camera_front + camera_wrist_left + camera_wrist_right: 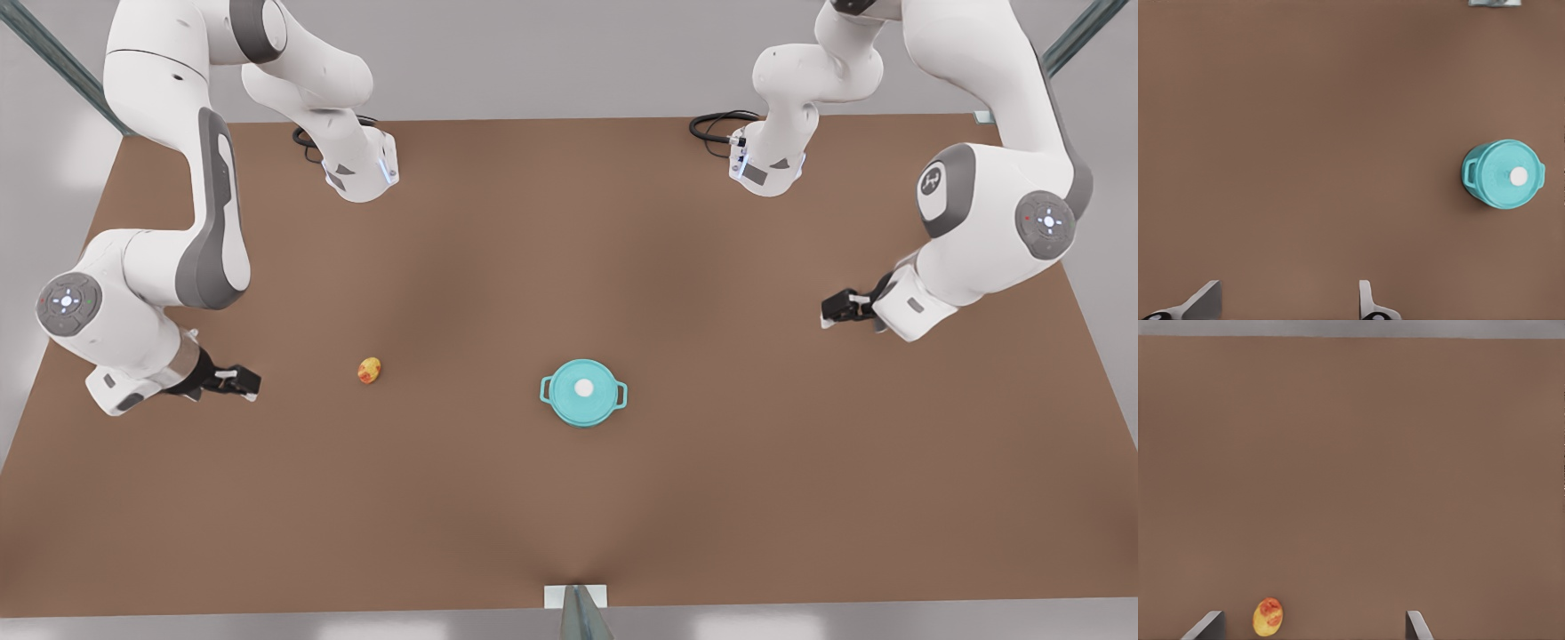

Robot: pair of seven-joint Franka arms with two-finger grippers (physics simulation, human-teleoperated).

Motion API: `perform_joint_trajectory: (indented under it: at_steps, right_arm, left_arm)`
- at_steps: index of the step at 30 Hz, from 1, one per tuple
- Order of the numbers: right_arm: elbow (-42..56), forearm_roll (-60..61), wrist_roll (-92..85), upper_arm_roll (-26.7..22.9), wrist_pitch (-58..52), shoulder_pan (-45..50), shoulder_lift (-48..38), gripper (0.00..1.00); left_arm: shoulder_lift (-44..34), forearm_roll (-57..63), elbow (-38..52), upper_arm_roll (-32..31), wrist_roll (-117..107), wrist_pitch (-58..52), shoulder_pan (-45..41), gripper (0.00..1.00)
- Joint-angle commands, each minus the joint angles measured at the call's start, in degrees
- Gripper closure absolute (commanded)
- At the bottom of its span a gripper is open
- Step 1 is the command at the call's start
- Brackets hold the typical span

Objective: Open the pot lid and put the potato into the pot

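We record a brown table top (pixel 569 498) carrying three task items and flanked by two white arms.

At the front view's left, the right gripper (pixel 249 382) hangs high over the table, well clear of any object. In its wrist view its two grey fingertips (pixel 1208 625) stand wide apart with nothing held between them.

Near that gripper, toward the middle, lies the potato (pixel 369 371), a tiny egg-shaped lump, yellow with orange-red patches. It rests on bare table, well apart from the pot. In the right wrist view it sits just beside one fingertip, untouched.

Right of centre stands the pot (pixel 583 396), small, round and teal, with two loop handles. The pot lid (pixel 582 388), a flat teal disc with a white knob, sits closed on it.

At the front view's right, the left gripper (pixel 829 311) hovers well apart from the pot; its fingertips (pixel 1368 300) are spread wide and empty.
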Motion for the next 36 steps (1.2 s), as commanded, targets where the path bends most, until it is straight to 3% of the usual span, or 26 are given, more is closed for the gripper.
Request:
perform_joint_trajectory:
  at_steps: [1, 4, 5, 7, 10, 13, 17, 19, 21, 24, 36]
  right_arm:
    - [0.0, -0.1, -0.4, 0.0, 3.8, 0.0, -0.1, 0.00]
    - [-0.1, -0.1, 0.1, 0.3, 2.0, 0.6, -0.1, 0.00]
    - [0.0, 0.1, 0.5, 0.3, 2.0, 1.6, -0.1, 0.00]
    - [-0.1, 0.6, 9.6, 0.3, 0.3, 4.4, -0.1, 0.00]
    - [-0.2, 2.5, 14.1, 0.3, -1.5, 8.0, 1.6, 0.00]
    - [-0.1, -3.4, 17.7, 0.3, -1.4, 11.0, 3.0, 0.00]
    - [-3.8, 7.3, 20.6, 0.3, -1.6, 11.4, 2.3, 0.00]
    - [-15.8, 8.0, 20.6, 0.3, 10.6, 11.4, -1.0, 0.00]
    - [-18.2, 8.0, 23.8, 0.3, 11.6, 11.8, -1.0, 0.00]
    - [-27.4, 8.0, 24.1, 0.3, 23.7, 11.7, -1.6, 0.00]
    - [-33.2, 8.0, 23.5, 0.3, 31.1, 10.4, 2.6, 0.00]
  left_arm:
    - [0.0, 0.0, -0.1, -0.2, 0.2, 3.8, 0.0, 0.00]
    - [0.4, 3.0, -0.1, -2.2, 0.3, 3.8, -1.7, 0.00]
    - [1.8, 3.2, 2.3, -4.1, -4.0, 4.0, -5.7, 0.00]
    - [13.1, 5.9, 13.0, -5.0, -31.3, 4.0, -19.0, 0.00]
    - [25.9, 6.5, 25.2, -5.1, -49.9, 8.3, -30.7, 0.00]
    - [32.2, 8.7, 25.3, -5.0, -55.9, 16.6, -33.6, 0.00]
    - [41.3, 14.7, 29.5, -4.6, -58.7, 23.4, -33.8, 0.00]
    - [42.8, 14.9, 29.6, -3.7, -54.2, 24.8, -33.8, 0.00]
    - [44.2, 17.9, 29.5, -3.7, -50.2, 25.4, -33.8, 0.00]
    - [44.1, 18.0, 28.9, -3.5, -45.1, 24.5, -33.7, 0.00]
    - [44.1, 20.7, 22.5, -3.6, -44.4, 24.4, -33.8, 0.00]
